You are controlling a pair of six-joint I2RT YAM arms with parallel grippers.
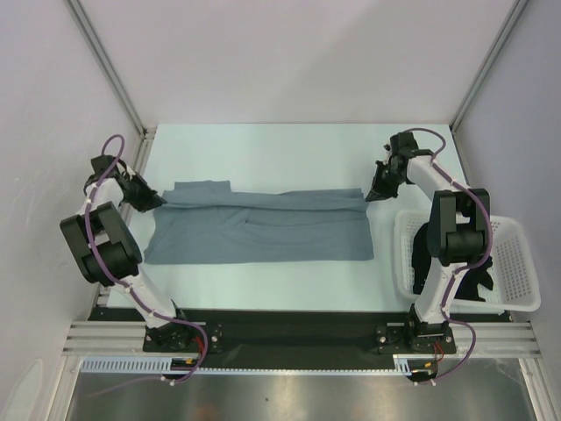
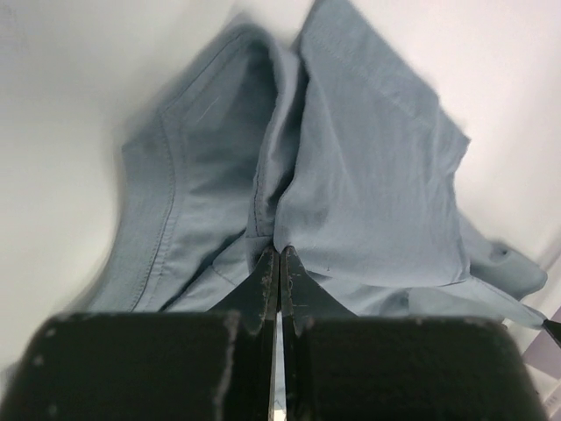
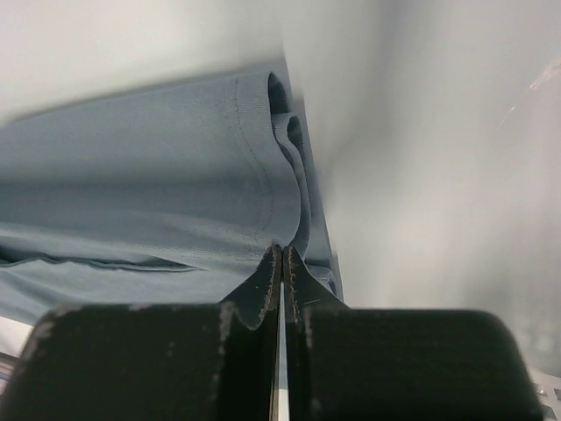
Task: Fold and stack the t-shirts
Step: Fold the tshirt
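Slate grey-blue t-shirt (image 1: 263,232) lies partly folded on the table (image 1: 263,149); left gripper (image 1: 158,202) and right gripper (image 1: 370,195) each clamp a far corner of it, apparently to carry that edge over evenly.

Boxed by white walls (image 1: 289,53) at 9, 12 and 3 o'clock; floored by pale tabletop (image 1: 263,149); edged at 6 by black strip (image 1: 289,324).

White arms (image 1: 149,296), black joints (image 1: 96,239), purple cables (image 1: 111,140), serrated black fingers (image 2: 259,294)
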